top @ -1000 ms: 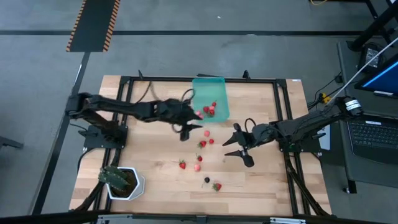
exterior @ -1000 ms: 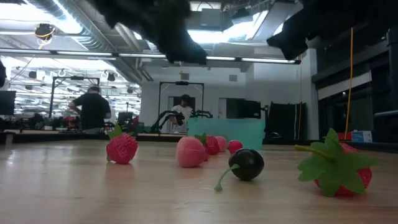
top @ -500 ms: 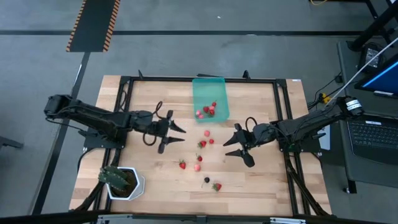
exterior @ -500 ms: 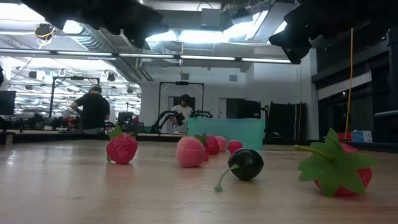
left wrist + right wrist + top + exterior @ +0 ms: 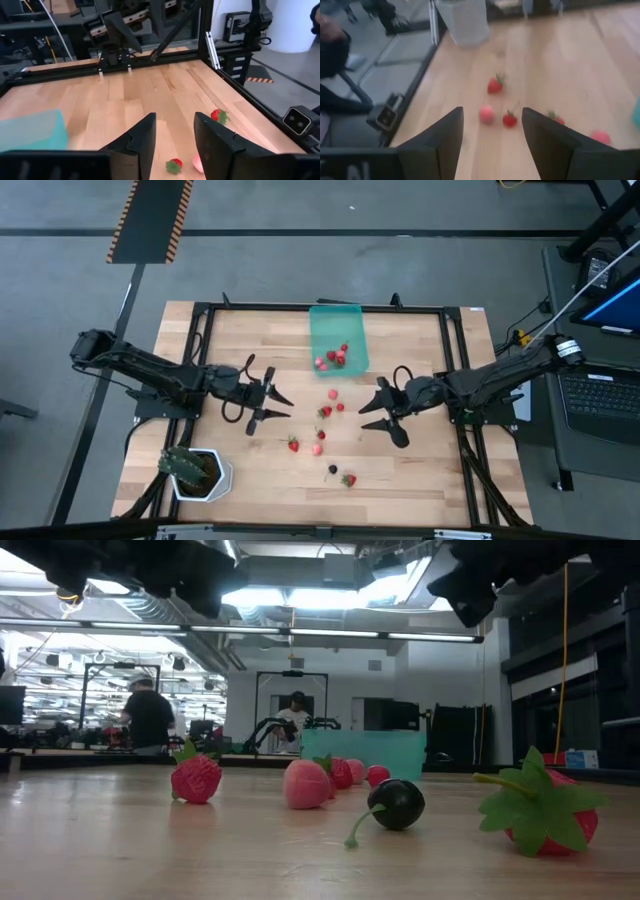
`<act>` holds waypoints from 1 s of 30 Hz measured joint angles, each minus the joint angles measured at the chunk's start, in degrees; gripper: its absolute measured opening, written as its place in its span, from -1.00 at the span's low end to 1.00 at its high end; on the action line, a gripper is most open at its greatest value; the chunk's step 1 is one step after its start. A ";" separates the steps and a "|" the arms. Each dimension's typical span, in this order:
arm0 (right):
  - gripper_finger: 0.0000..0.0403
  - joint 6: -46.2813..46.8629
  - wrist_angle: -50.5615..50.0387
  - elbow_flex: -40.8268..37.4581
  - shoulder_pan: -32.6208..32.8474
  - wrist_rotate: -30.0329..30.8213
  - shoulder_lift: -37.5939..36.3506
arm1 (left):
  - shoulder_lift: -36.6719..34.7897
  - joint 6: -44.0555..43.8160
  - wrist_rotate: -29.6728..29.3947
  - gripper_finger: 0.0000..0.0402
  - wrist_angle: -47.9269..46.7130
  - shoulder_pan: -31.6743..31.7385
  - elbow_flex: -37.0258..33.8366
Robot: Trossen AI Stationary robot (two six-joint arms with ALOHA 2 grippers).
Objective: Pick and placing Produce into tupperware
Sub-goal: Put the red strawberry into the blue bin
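The teal tupperware stands at the table's far middle with several red fruits inside it. Loose strawberries lie nearer on the wood, beside a pink one and a dark berry. My left gripper hovers open left of the loose fruit, with a strawberry below its fingers. My right gripper hovers open right of the fruit, with strawberries ahead of it.
A white pot with a green plant stands at the near left corner. A black frame runs around the table's edges. Bare wood lies left and right of the fruit cluster. People are in the room beyond.
My left gripper has drawn back from beside the tupperware toward the table's left edge, then drifted slightly toward the near edge. The fruits and the tupperware have kept their places.
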 joint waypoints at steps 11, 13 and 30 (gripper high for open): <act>0.01 6.15 -12.02 5.87 6.35 1.72 0.56 | -5.23 2.88 -2.40 -0.49 -2.11 -0.44 -0.09; 0.01 7.37 -12.93 5.87 7.71 3.81 1.18 | -7.04 2.80 -2.40 -0.51 -3.30 -0.44 -0.09; 0.01 9.14 -30.64 23.76 12.21 8.61 21.60 | -15.55 -1.81 -5.78 -0.71 1.57 -1.79 -11.21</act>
